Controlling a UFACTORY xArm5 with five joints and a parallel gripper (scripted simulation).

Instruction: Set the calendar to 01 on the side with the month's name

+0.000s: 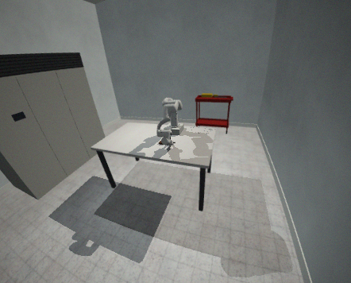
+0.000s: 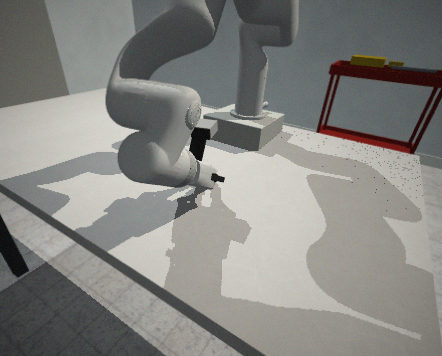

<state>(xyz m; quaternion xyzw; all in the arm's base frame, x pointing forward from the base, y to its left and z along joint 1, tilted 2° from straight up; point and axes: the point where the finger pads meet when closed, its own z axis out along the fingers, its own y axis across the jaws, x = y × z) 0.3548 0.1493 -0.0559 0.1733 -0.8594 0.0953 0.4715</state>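
Observation:
My gripper (image 1: pixel 164 143) hangs low over the middle of the white table (image 1: pixel 158 145), below the bent arm. In the top view a small reddish-brown thing, which I take for a calendar cube, shows at the fingers, too small to read. The gripper is shut on it. In the exterior view the thick wrist hides the fingers; only a black tip (image 2: pixel 217 177) sticks out just above the table top. The tray, the month's name and the digits are not visible in either view.
The arm's base (image 2: pixel 249 125) stands at the table's back edge. A red cart (image 1: pixel 214 111) with a yellow block (image 2: pixel 368 60) on top stands behind the table. A tall grey cabinet (image 1: pixel 35 119) lines the left wall.

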